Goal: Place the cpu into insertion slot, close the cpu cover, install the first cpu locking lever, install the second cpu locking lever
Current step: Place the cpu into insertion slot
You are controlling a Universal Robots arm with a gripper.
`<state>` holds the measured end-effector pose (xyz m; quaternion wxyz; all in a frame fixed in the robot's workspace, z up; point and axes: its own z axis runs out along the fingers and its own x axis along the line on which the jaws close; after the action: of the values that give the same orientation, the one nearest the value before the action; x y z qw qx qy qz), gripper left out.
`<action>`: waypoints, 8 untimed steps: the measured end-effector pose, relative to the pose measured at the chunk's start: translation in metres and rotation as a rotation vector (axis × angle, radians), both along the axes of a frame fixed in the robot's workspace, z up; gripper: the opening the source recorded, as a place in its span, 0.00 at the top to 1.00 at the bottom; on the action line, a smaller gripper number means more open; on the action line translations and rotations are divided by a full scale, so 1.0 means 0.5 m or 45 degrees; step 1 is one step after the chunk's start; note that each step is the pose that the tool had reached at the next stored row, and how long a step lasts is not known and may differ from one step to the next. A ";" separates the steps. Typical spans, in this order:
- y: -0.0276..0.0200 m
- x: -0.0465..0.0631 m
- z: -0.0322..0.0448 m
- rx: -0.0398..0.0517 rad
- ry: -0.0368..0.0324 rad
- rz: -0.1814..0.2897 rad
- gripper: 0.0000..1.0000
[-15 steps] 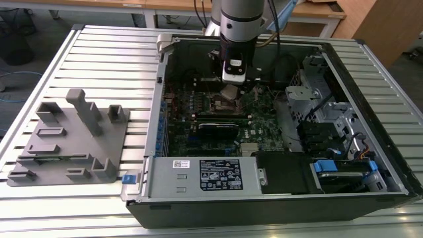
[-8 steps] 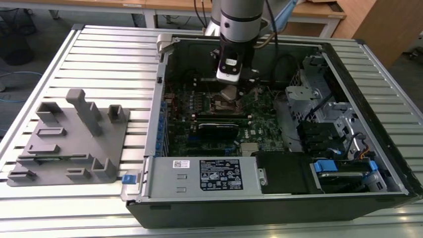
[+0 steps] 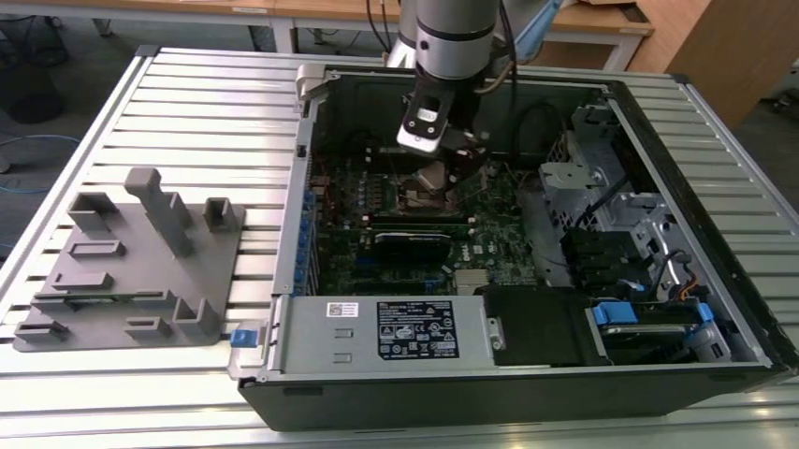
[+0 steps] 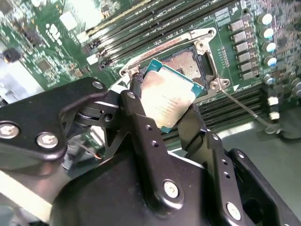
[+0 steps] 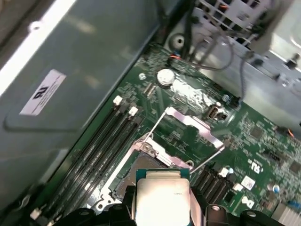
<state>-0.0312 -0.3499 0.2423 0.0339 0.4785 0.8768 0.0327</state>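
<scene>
The tool point(image 4: 165, 104) clasps the cpu point(image 4: 170, 94), square, dull silver, teal-edged.

Here's the silver-grey tubular robot arm point(image 3: 452, 37), hanging straight down in the exterior view, wrist vertical, with the black two-fingered gripper point(image 3: 440, 176) pointing downward beneath it. In the second wrist view the long black metal fingers point(image 4: 141, 123) are pinched in from opposite sides, gripping the small flat square silver-tan cpu point(image 4: 168, 96) by its edges.
</scene>
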 end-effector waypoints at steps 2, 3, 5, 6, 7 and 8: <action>0.0000 0.000 0.000 0.000 0.0000 -0.048 0.46; 0.0000 0.000 0.000 0.000 -0.0001 -0.071 0.46; 0.0000 0.000 -0.001 0.000 0.0000 -0.115 0.46; 0.0000 0.000 -0.001 0.000 0.0001 -0.136 0.46; 0.0000 0.000 -0.001 0.000 0.0000 -0.161 0.46; 0.0000 0.000 -0.001 0.000 0.0001 -0.181 0.46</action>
<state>-0.0311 -0.3499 0.2419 0.0361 0.5395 0.8407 0.0302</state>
